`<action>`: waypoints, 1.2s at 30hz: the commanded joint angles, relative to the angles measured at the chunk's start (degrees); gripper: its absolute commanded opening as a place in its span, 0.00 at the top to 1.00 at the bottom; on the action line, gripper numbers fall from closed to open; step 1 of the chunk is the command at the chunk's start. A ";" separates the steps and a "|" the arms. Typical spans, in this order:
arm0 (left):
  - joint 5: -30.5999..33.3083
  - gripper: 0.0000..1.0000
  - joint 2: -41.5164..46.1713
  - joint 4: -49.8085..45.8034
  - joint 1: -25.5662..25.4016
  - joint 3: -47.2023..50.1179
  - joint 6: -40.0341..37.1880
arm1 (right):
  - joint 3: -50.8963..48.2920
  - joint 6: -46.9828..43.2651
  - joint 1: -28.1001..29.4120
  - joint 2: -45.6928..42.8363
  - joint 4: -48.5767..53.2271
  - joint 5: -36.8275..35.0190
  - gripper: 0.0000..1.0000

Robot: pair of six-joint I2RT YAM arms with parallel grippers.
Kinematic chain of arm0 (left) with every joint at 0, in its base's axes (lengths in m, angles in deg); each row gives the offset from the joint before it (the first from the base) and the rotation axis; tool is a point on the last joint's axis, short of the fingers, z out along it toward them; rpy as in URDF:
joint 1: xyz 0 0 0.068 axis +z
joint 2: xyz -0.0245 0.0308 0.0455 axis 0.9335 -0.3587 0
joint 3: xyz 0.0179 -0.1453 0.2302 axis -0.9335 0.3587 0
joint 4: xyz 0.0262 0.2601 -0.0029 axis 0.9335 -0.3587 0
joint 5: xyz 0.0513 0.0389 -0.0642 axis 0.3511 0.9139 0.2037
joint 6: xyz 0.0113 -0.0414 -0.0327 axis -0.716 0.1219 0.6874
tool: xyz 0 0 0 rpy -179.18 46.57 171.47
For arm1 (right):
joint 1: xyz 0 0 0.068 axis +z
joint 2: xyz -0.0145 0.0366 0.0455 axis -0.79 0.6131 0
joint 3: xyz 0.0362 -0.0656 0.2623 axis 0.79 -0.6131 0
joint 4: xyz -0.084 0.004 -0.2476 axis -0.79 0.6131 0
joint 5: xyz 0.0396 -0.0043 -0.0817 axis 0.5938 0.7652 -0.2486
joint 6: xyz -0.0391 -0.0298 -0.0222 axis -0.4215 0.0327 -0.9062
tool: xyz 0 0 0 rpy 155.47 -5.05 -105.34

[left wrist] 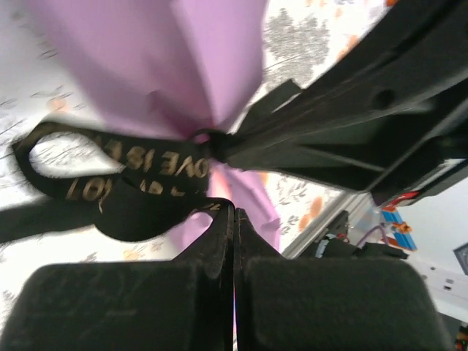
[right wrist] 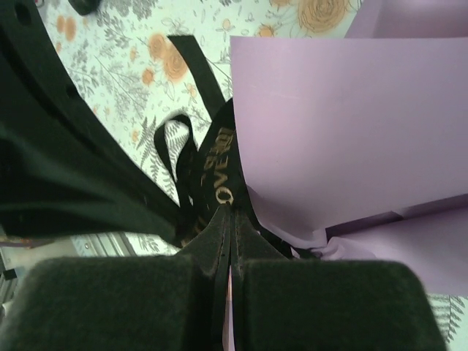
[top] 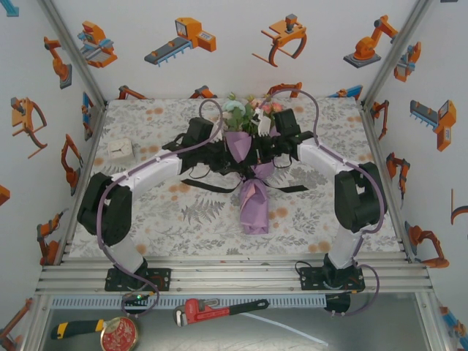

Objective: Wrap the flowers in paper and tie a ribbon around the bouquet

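Floral-printed cloth covers the surface (top: pixel 183 219), and the white walls around it carry orange robot drawings. The bouquet (top: pixel 254 205) lies in the middle of the top view. Its flowers (top: pixel 248 110) point to the upper centre of the frame and its tail points toward the lower centre. The lilac paper (top: pixel 240 142) wraps the stems into a cone that narrows at a waist, where both arms meet. The black ribbon (top: pixel 212 186) crosses that waist, with its ends trailing left and right over the cloth.

In the left wrist view the left gripper (left wrist: pixel 234 216) sits at the bottom centre with its fingers pressed together. They are clamped on a band of ribbon that curves in from the left. Just above them, at mid-frame, the ribbon forms a knot against the paper, and a loop with gold lettering spreads to the left. The other arm's black body crosses the right half of this frame.

In the right wrist view the right gripper (right wrist: pixel 230 216) is likewise closed at the bottom centre, pinching a lettered ribbon strand. Paper spreads over the right of the frame, and ribbon loops stand at centre left.

A small white box (top: pixel 121 148) rests on the surface at the left. A red pipe wrench (top: pixel 212 310) and a round red tin (top: pixel 119 334) lie along the bottom edge, below the arm bases.
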 commanded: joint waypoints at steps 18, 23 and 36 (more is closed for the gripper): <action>-0.83 1.00 -11.16 17.90 2.11 -0.28 13.68 | -1.99 10.96 -0.40 -2.14 -7.23 4.23 1.00; -2.88 1.00 -12.01 26.02 2.02 0.66 18.20 | -3.64 11.94 -0.39 -2.69 -7.14 4.96 0.94; -8.22 1.00 -13.51 24.14 1.93 1.10 17.50 | -7.37 13.45 -4.43 -9.84 -6.99 1.64 0.77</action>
